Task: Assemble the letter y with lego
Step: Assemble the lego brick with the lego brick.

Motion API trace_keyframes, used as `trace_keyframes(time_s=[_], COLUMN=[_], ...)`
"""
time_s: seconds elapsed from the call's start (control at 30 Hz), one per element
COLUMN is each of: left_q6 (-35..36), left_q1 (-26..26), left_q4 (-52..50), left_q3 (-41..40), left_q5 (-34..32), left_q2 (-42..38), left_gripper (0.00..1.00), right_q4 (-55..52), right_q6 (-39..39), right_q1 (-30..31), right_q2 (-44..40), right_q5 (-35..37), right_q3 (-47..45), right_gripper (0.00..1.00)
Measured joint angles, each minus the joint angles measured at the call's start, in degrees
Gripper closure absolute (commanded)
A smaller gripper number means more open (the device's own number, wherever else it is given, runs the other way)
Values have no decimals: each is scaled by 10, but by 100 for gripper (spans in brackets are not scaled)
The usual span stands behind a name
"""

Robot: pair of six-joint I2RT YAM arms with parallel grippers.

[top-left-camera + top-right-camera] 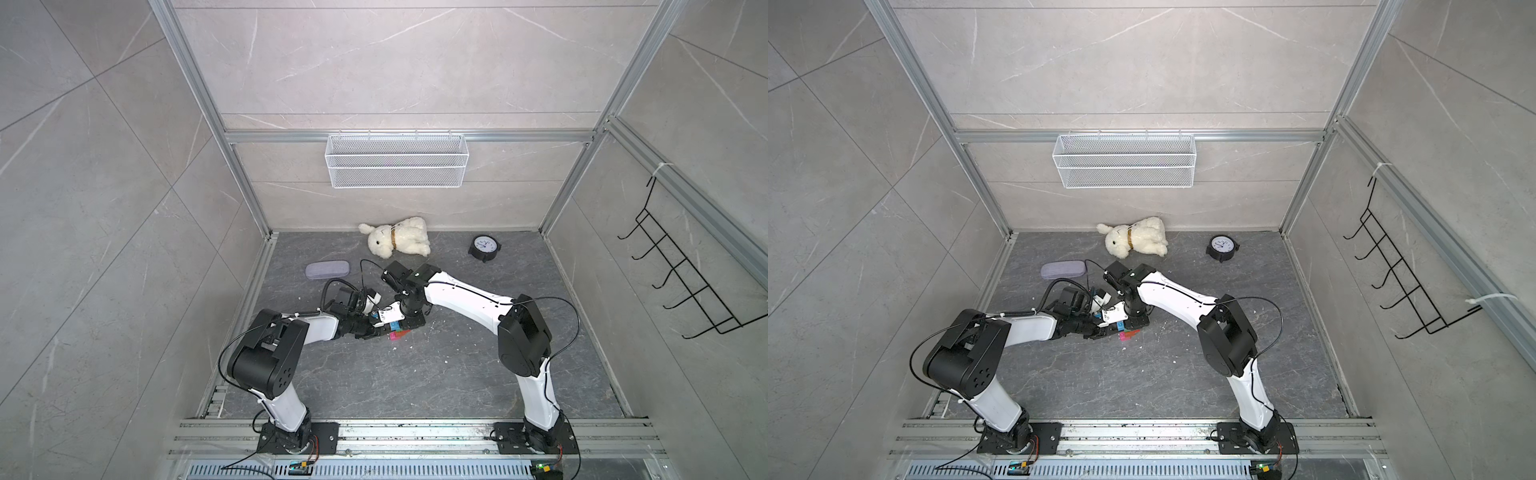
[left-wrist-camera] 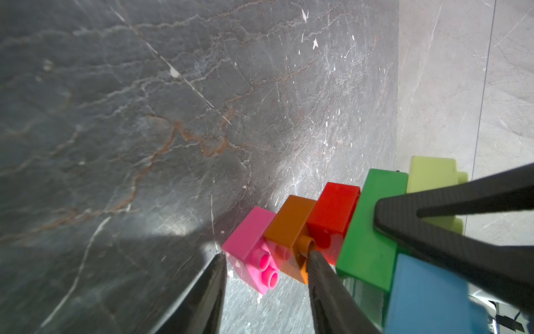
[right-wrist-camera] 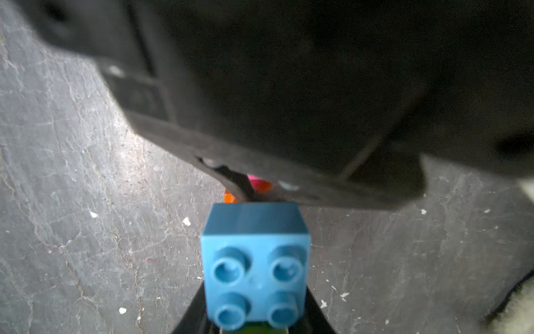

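Plastic in six colours, and from where I'm standing the brick figure already reads as a letter y [image 2: 341, 225]. A square pink brick [image 2: 248, 240], a square orange brick [image 2: 289, 228] and a square red brick [image 2: 332, 208] make the stem. The longer green bar [image 2: 367, 240] runs across it, with a pale yellow-green brick [image 2: 430, 173] and a square blue brick [image 3: 254, 260] as the arms. It sits low over the dark marbled table [image 2: 144, 115], left of centre where the two robot arms meet. Can't tell if the pink end touches the table or hangs just off it.

The left gripper [image 2: 265, 254] has its jaws drawn in on the stem, one finger right beside the pink brick and the other against an orange stud. The right gripper [image 3: 254, 306] is clamped on the bar end, with one black finger [image 2: 396, 219] flat on the green face and the blue brick poking up past it.

My guess is this is the final seating squeeze. The stem looks stepped, with pink studs and that orange stud exposed. So I'd push straight along the stem with the left while the right just holds firm. No twisting, or a joint pops. After that, lay it flat and let go one side at a time so it doesn't tip.
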Motion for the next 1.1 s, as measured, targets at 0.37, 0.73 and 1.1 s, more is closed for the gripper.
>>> trace_keyframes(time_s=[0.37, 0.73, 1.1], left_q6=[0, 0, -10], left_q1=[1, 4, 23], left_q4=[-7, -10, -7], left_q3=[5, 6, -2], left_q5=[-1, -1, 11], left_q2=[0, 0, -2], left_gripper=[49, 46, 44], right_q4=[-3, -4, 10], right_q6=[0, 0, 5], right_q1=[0, 0, -3], right_q2=[0, 0, 0], right_q5=[0, -1, -18], right_q3=[4, 5, 5], right_gripper=[81, 81, 81])
